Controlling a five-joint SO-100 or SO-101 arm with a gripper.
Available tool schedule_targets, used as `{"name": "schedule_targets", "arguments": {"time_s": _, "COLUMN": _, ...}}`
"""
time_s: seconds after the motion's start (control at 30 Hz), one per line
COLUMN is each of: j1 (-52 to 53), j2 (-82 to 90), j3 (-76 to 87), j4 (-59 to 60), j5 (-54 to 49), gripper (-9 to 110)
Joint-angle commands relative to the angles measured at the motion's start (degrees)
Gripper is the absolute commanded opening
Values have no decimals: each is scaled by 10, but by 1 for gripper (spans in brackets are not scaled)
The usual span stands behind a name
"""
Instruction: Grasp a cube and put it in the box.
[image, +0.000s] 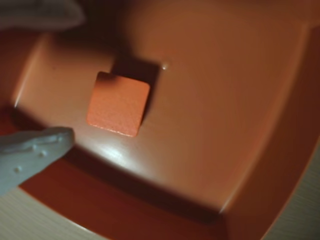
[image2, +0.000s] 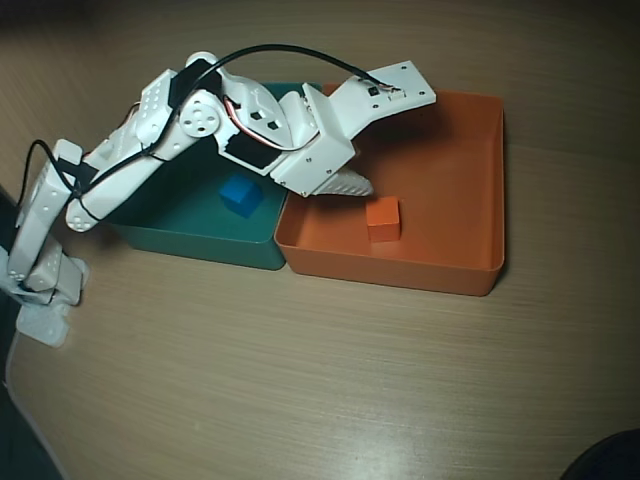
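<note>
The small orange cube lies flat on the floor of the orange box, free of the fingers. In the wrist view my gripper is open and empty. One white finger is at the top left and the other finger at the lower left, with the cube just beyond their tips. In the overhead view the cube sits near the front wall of the box, and my gripper hangs over the box's left part, just up and left of the cube.
A teal tray stands against the box's left side and holds a small blue cube. My arm reaches over it from its base at the left. Both trays rest on a wooden table.
</note>
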Motion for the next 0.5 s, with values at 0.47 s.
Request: {"name": "schedule_targets", "arguments": {"time_s": 0.47, "j1": 7, "j2": 27, "j3": -34, "j4": -5, "j5": -3, "gripper": -6}}
